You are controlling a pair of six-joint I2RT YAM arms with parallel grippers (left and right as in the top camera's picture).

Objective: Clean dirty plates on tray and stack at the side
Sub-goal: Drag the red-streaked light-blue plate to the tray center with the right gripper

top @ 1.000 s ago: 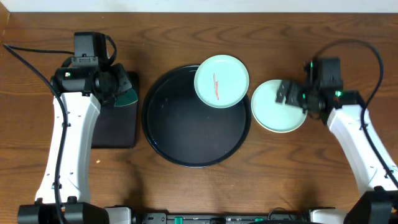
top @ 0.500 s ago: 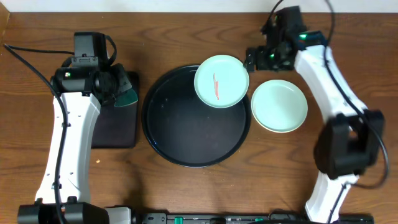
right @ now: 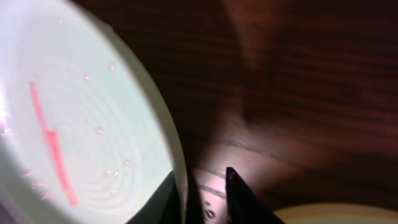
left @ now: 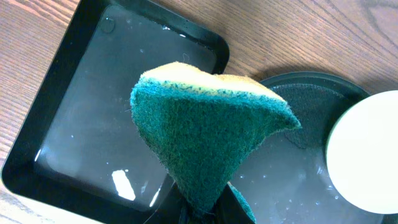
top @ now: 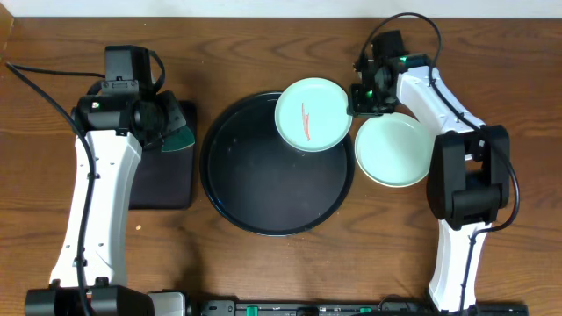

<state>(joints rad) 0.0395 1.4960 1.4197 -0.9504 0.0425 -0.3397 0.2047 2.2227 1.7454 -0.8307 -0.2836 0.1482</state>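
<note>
Surface (top: 263, 268) of dark wood carries a round black tray (top: 255, 206), glossy and wet, with a smaller rectangular tray (top: 162, 186) just beside it on the left. A turquoise plate (top: 313, 114) marked by a thin red smear (top: 305, 121) rests on the round tray's upper right, its edge overhanging the rim. A 2nd turquoise plate (top: 393, 151), with no smear showing, sits off the tray on the right, close to the 1st plate but apart from it.

The left end effector (left: 205, 211) is clamped on a green-and-yellow sponge (left: 205, 130), held above the rectangular tray and well apart from the smeared plate.

The right end effector (right: 208, 193) is far nearer: it stands at the smeared plate's right edge, in the gap between the 2 plates. The plate lies to its left, and the smear's long axis runs roughly parallel to that edge. In the wrist view its fingers (right: 239, 190) are slightly parted, with the plate's rim against the inner face of the left 1 and bare wood showing in the gap. It looks placed to grip the rim but not yet closed on it. The sponge arm would then have to cross much of the tray to reach the smear.
</note>
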